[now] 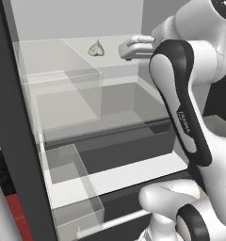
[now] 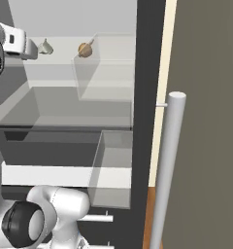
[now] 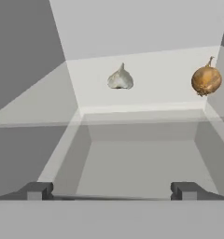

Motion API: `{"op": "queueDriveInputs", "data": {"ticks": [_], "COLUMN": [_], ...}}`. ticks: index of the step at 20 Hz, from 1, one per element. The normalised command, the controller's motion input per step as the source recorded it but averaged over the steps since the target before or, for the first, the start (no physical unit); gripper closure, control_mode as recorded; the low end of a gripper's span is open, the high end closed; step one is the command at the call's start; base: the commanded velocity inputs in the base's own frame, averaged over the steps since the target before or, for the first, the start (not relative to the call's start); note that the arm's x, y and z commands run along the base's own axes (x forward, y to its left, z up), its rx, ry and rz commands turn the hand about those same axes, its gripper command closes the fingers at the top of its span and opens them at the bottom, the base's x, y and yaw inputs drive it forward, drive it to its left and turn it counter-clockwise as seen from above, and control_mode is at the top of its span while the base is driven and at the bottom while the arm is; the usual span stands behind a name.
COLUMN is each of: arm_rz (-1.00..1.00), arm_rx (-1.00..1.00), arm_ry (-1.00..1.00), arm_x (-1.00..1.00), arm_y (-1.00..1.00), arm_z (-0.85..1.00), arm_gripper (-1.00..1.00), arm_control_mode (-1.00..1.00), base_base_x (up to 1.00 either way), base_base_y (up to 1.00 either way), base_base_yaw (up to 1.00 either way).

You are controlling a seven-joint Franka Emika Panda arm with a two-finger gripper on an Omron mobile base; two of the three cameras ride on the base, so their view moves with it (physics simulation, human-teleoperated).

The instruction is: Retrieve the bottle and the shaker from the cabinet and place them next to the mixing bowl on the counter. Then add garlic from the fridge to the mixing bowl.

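- By my reading the work is in its last part: the robot stands at the open fridge (image 1: 20, 141), and the arm reaches in at the height of the upper glass shelf (image 3: 146, 65). Whether the bottle and the shaker already stand by the mixing bowl cannot be judged from here.
- What is left, as far as I can tell: close in on the garlic, grip it, carry it out of the fridge and drop it into the bowl.
- The garlic (image 3: 120, 78) sits on the upper shelf toward its back wall, left of middle in the hand view. It is a small whitish-grey bulb, round below and drawn up to a short pointed tip, standing upright.
- In the left base view the garlic (image 1: 96, 48) lies just left of the claw (image 1: 126, 49), near it but with a gap between; nothing touches it.
- The claw (image 3: 112, 190) has its jaws spread wide with nothing between them, and it looks level along the shelf toward the bulb.
- To the right on the same shelf, well apart from the garlic, sits a brown onion (image 3: 206, 80) with a dry stalk; it is not wanted.
- Below the shelf are clear drawers (image 1: 72, 99).
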Motion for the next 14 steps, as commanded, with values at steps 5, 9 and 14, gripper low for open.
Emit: {"op": "queueDriveInputs", "data": {"ticks": [5, 9, 14], "arm_rz": [0.00, 0.00, 0.00], "arm_rx": [-0.01, -0.01, -0.04], "arm_ry": [-0.01, 0.00, 0.00], "arm_x": [0.36, 0.40, 0.27], "arm_y": [0.15, 0.03, 0.00], "arm_z": [-0.36, -0.02, 0.18], "arm_gripper": [-1.00, -1.00, -1.00], "arm_control_mode": [-1.00, -1.00, -1.00], "base_base_x": [0.00, 0.00, 0.00], "base_base_y": [0.00, 0.00, 0.00], "base_base_yaw": [0.00, 0.00, 0.00]}}
